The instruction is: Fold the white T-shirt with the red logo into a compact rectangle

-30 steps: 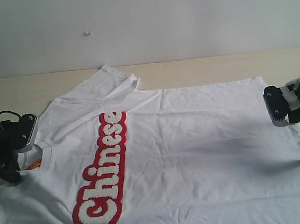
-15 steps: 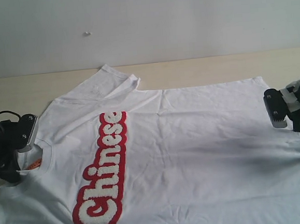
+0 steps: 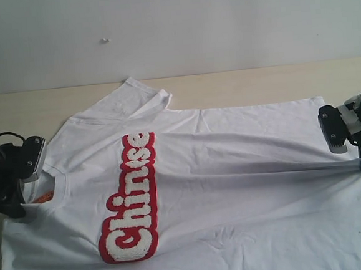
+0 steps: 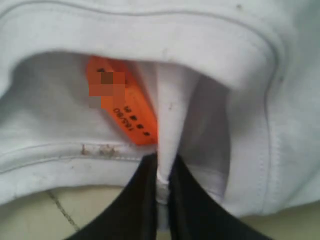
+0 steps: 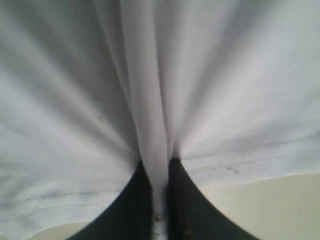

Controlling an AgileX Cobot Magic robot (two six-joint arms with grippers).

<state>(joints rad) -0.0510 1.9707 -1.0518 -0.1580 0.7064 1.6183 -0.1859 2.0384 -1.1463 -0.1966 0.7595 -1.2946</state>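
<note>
Folding has not visibly begun. The large white cotton short-sleeved T-shirt (image 3: 247,192) is spread face up over the pale wooden table (image 3: 257,82), its ribbed crew collar (image 4: 150,35) toward the left arm and its stitched bottom hem (image 5: 250,155) toward the right arm. The long fuzzy red logo patch with puffy white letters (image 3: 131,201) lies uncovered on the chest. One short sleeve (image 3: 137,94) is seen lying out flat at the far side; the near side is cut off by the exterior view's edge.

The left gripper (image 4: 162,167) is closed, a pinch of white cloth clamped between its black fingers at the neck opening, just beside the small orange neck tag (image 4: 125,107). The right gripper (image 5: 160,170) is likewise closed, with a narrow pleat of fabric held between its fingers at the hem. A raised, taut ridge of cloth can be traced between the two grips along the length of the garment.

The stage is judged to be the taking-up of the first lengthwise fold: both grips are made, but no layer has been laid over another. The side folds, the tucking of the sleeves and the final crosswise folds into a compact rectangle are all left to be done.
</note>
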